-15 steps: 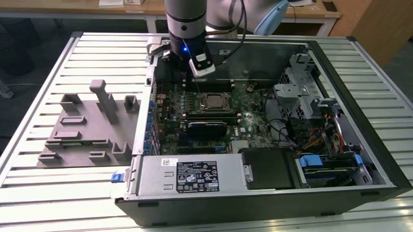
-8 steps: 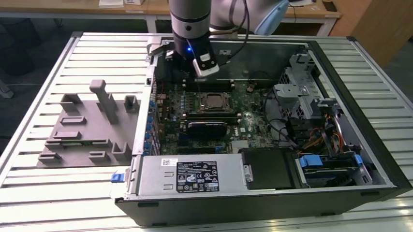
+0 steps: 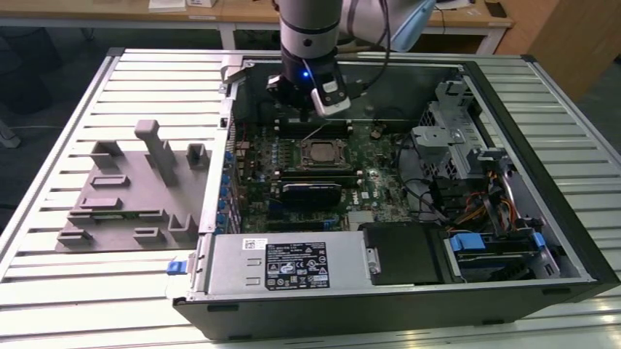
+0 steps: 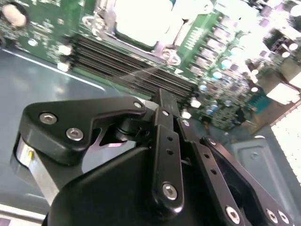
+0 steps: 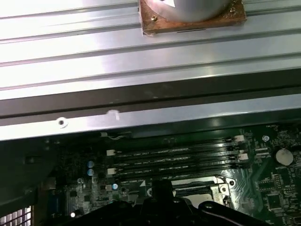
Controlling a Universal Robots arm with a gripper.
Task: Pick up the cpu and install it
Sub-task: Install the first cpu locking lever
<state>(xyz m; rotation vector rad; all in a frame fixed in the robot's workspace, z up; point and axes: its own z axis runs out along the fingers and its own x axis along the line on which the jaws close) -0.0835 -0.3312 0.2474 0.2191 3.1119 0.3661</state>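
The pincer (image 4: 162,96) and its black linkage sit closest to the lens in the second wrist view. Its two fingers look drawn together at the tip, with nothing between them. In the exterior view it hangs over the motherboard (image 3: 291,185) inside the open computer case (image 3: 582,240), which lies on the slatted surface (image 3: 58,291), well apart from the grey plastic fixture (image 3: 126,196). The cpu (image 3: 318,154) lies flat in its socket just beyond the pincer's tip, its pale top plate bright in the second wrist view (image 4: 141,16), beside the dark memory slots (image 4: 127,61). I judge the placing done and the job at its seating stage. Any further move calls for a steady, vertical approach that keeps clear of the slots.
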